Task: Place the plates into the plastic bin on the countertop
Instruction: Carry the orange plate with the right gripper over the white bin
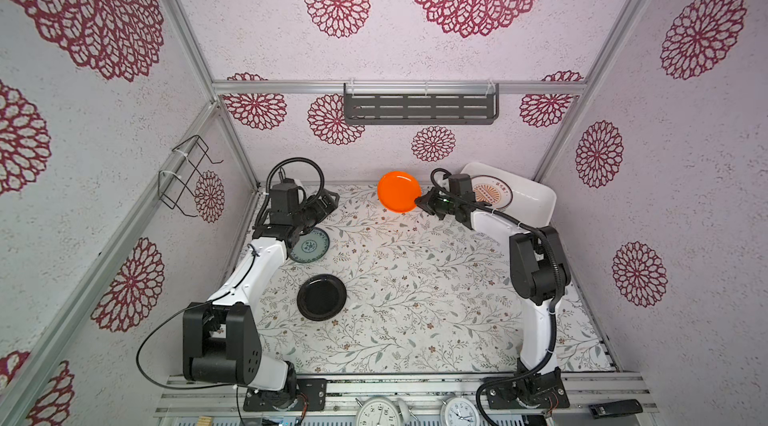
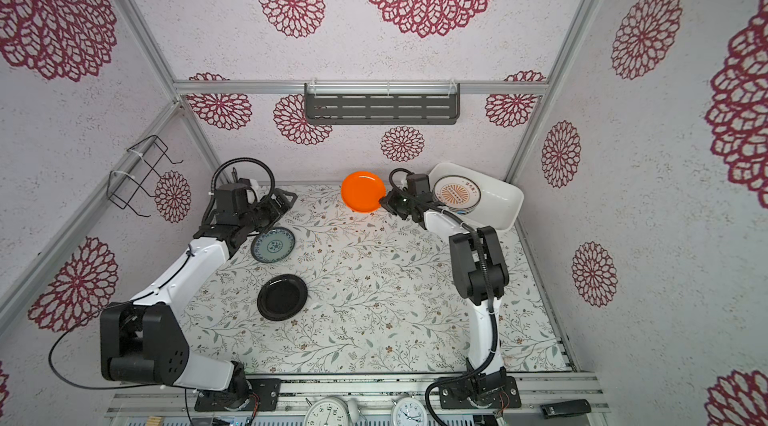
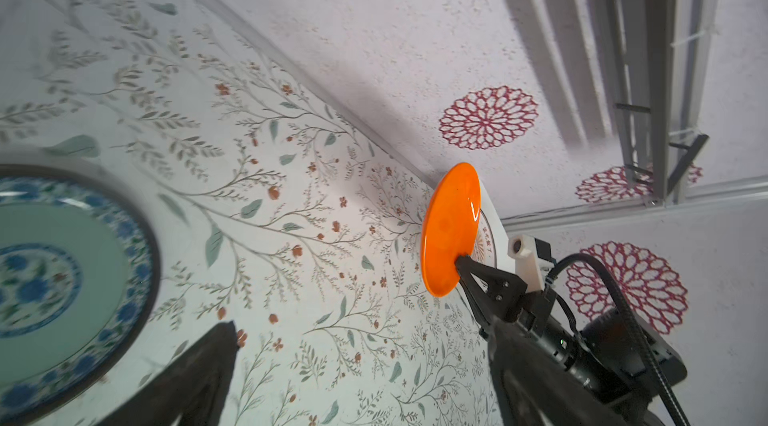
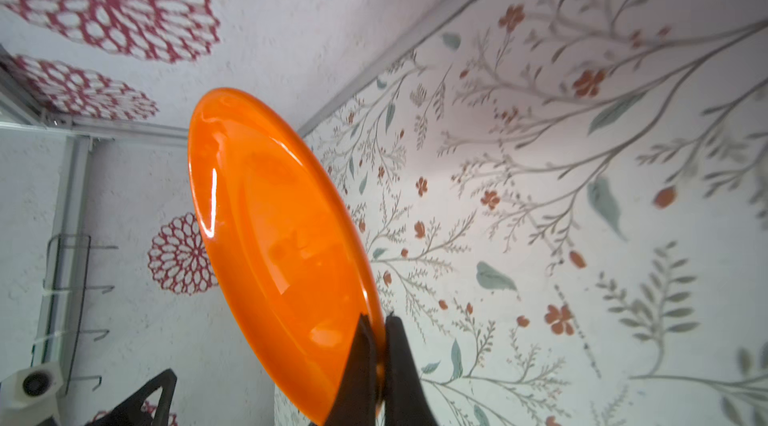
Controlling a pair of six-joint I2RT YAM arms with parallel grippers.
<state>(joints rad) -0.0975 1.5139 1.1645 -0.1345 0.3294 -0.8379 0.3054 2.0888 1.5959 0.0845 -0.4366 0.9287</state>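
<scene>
I have the orange plate (image 1: pixel 398 191) up at 12 o'clock on the worktop (image 1: pixel 415 278). It is tipped nearly on edge and, as far as I can judge, clear of the surface. The plastic bin (image 1: pixel 536 191) sits at about 2 o'clock, just beside my right arm, with a sunburst plate (image 1: pixel 492 193) on top of the stack inside it.

The plate looks thin, stiff and glossy (the highlights on its face suggest a slick glaze or hard plastic). I expect it to be light but slippery, and likely to chip or clatter if dropped. The rim is the only sensible place to hold it. A pinch this close to the edge gives little purchase, so I would swing it gently.

The right tool (image 4: pixel 376 328) is clenched on that rim, one finger on each face, at the plate's 4 o'clock edge as a top view shows it.

The left tool (image 1: pixel 328 198) has its jaws spread wide and carries nothing. It hangs at 10 o'clock near the teal plate (image 1: pixel 309 246), which lies flat on the worktop. The black plate (image 1: pixel 321 297) lies flat at about 8 o'clock, well apart from both tools.
</scene>
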